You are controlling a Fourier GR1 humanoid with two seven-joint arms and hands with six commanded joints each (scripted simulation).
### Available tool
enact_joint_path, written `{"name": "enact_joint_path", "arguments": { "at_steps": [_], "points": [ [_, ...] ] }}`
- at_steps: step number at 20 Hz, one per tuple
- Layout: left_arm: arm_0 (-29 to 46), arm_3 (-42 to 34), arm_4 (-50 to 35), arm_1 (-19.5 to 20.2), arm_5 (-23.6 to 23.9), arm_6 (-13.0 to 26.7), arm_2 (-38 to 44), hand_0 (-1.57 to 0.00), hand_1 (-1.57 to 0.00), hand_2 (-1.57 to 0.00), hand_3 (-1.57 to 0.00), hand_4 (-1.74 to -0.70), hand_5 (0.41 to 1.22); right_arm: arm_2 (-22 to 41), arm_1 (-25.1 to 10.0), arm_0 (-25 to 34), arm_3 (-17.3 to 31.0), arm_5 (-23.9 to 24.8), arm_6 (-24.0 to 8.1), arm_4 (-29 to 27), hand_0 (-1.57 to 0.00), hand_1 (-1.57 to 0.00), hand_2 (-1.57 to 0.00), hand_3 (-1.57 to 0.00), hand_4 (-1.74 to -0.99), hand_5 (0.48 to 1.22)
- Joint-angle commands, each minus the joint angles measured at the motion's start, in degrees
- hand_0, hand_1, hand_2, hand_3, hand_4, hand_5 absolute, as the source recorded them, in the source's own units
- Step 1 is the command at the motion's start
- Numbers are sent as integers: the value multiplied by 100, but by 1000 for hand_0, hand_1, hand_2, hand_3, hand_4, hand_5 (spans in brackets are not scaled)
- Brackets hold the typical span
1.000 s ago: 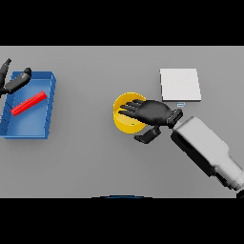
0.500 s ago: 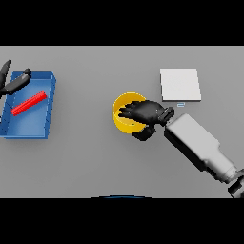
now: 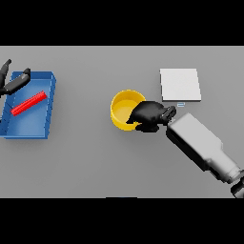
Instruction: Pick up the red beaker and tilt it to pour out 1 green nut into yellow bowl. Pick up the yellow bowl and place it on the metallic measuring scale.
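The yellow bowl (image 3: 123, 110) stands on the grey table near the middle. My right hand (image 3: 150, 115) is at its right rim, fingers curled over the edge and gripping it. I see no green nut inside the bowl. The metallic scale (image 3: 180, 84), a pale square plate, lies flat to the upper right of the bowl. A red elongated object (image 3: 28, 103) lies slanted inside the blue tray (image 3: 28, 129) at the far left. My left hand (image 3: 11, 82) shows at the left edge above the tray's back corner, fingers relaxed and holding nothing.
My right forearm (image 3: 200, 144) runs from the lower right toward the bowl, passing just below the scale. Grey table surface stretches between the tray and the bowl.
My right hand has slid back from over the bowl to its right rim and its spread fingers have curled onto the edge. The bowl has shifted slightly up and to the left; the tray and my left hand have stayed put.
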State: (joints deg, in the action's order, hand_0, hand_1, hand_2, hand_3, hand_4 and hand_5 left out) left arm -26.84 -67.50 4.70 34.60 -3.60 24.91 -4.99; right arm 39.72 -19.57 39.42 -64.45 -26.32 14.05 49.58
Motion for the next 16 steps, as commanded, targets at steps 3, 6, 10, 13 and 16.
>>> {"name": "enact_joint_path", "arguments": {
  "at_steps": [3, 6, 10, 13, 16],
  "points": [
    [20, -12, -39, 10, -37, -64, 15, 1, 1, 1, 1, -785, 712, -22, -56, 17, -29, -138, -4, -79, -1451, -1446, -1330, -1171, -1698, 1193],
    [73, -200, -53, -1, -8, 5, -11, 1, 1, 1, 1, -782, 703, -81, -141, 86, -243, -242, -87, -157, -1510, -1507, -1387, -1195, -1719, 1207],
    [90, -222, 2, 7, -1, 75, -60, 1, 1, 1, 1, -771, 707, -265, -334, 149, -610, -601, -289, -380, -1546, -1545, -1459, -1160, -1732, 1215],
    [31, -149, -68, 40, -37, 32, 22, 1, 1, 1, 1, -780, 702, -395, -558, 147, -941, -790, -451, -462, -1558, -1558, -1451, -1204, -1736, 1218],
    [-43, -128, -100, -2, -17, 54, 42, 1, 1, 1, 1, -793, 702, -458, -610, 95, -1216, -806, -853, -428, -1564, -1564, -1471, -1191, -1739, 1219]
  ]
}}
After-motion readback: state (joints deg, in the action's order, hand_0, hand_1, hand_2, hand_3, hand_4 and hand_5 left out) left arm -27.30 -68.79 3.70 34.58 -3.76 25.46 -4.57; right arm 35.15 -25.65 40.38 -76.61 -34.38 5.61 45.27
